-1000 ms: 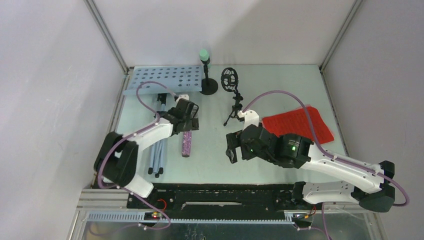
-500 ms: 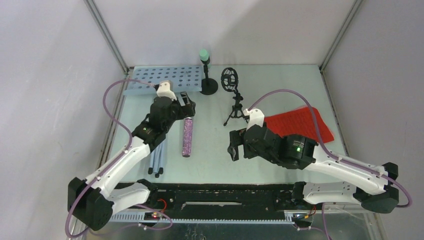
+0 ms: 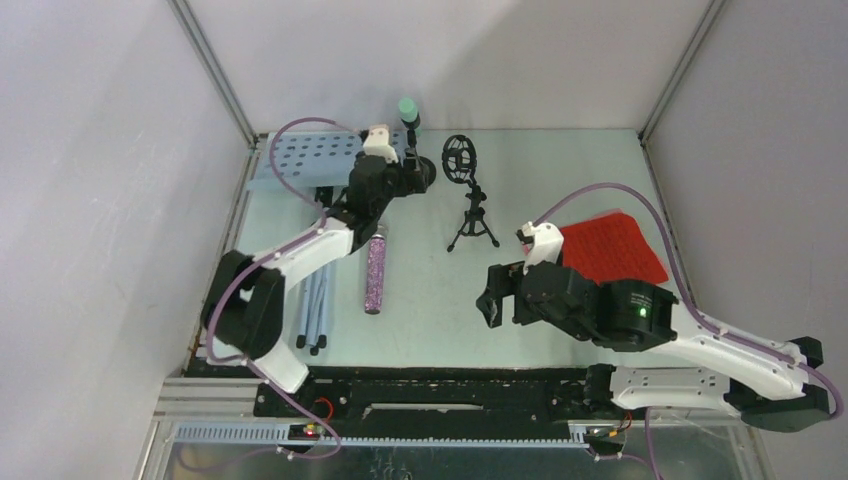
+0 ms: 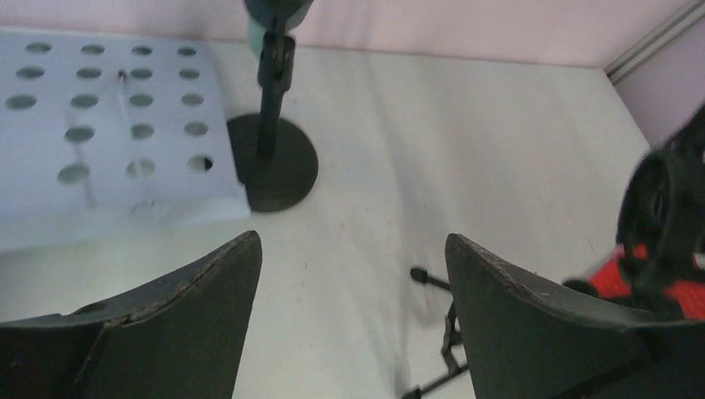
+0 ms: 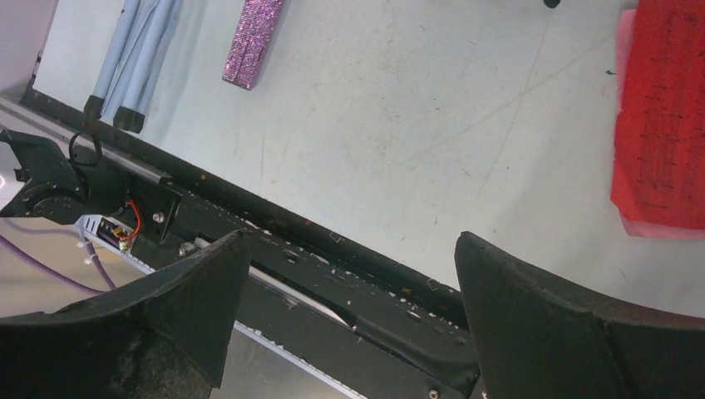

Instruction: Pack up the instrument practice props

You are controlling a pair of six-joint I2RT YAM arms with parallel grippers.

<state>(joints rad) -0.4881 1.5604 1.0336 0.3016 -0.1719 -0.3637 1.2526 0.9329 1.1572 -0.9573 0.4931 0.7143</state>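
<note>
Left gripper (image 4: 353, 249), wide open & empty, faces the mint-topped mic on black disc-base stand (image 4: 276, 165), prob. to grab it; right gripper (image 3: 490, 305), likewise open/empty, sits well apart from it.

The place is a robotics lab test cell, not a lived-in room. A pale table (image 3: 430, 300) is boxed in by plain white wall panels (image 3: 450, 60), joined at the corners by aluminium struts (image 3: 213, 70). Two white-and-black robot arms, the left arm (image 3: 300, 252) and the right arm (image 3: 700, 335), are bolted to a black mounting rail (image 3: 450, 385) along the near edge, with slotted aluminium extrusion (image 3: 230, 432) below it. Purple cables (image 3: 600, 188) loop off the arms, and exposed red wiring (image 5: 129, 218) shows beside the rail.
</note>
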